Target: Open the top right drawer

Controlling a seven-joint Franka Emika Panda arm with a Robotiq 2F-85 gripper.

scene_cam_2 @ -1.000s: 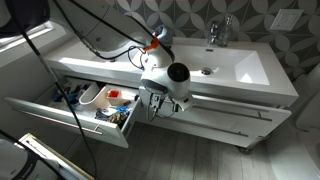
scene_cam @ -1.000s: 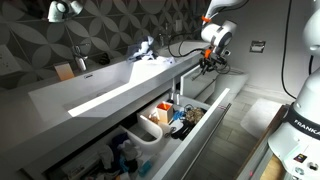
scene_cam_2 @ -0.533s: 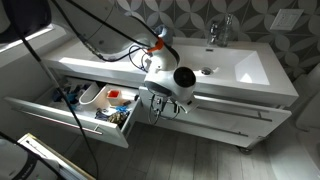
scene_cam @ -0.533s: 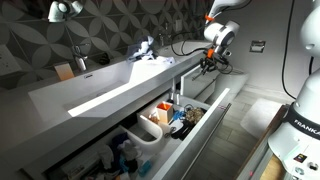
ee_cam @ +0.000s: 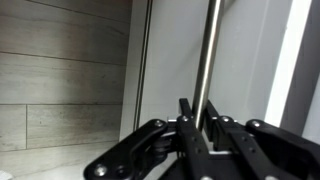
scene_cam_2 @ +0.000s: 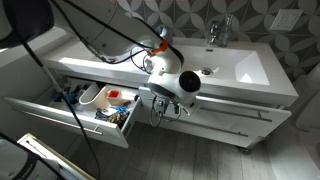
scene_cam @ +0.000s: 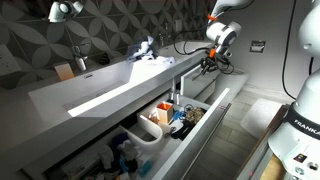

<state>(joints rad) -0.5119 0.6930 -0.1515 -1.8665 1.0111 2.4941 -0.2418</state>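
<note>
The top right drawer (scene_cam_2: 235, 104) is a shallow light-grey front under the white sink top, and it looks closed. A thin metal bar handle (ee_cam: 206, 50) runs along it. My gripper (scene_cam_2: 164, 112) is at the left end of that front, also seen in an exterior view (scene_cam: 207, 63). In the wrist view the black fingers (ee_cam: 196, 110) sit on either side of the bar and close against it. The drawer's inside is hidden.
To the left, a deeper drawer (scene_cam_2: 40, 108) stands pulled out, holding a white bin (scene_cam_2: 92, 97) and bottles; it also shows in an exterior view (scene_cam: 205, 118). A lower right drawer (scene_cam_2: 240, 131) is closed. Cables trail over the sink top (scene_cam_2: 240, 68). Grey plank floor (scene_cam_2: 200, 160) lies in front.
The gripper has stayed in place while the wrist has turned slightly. The drawer front shows no clear movement.
</note>
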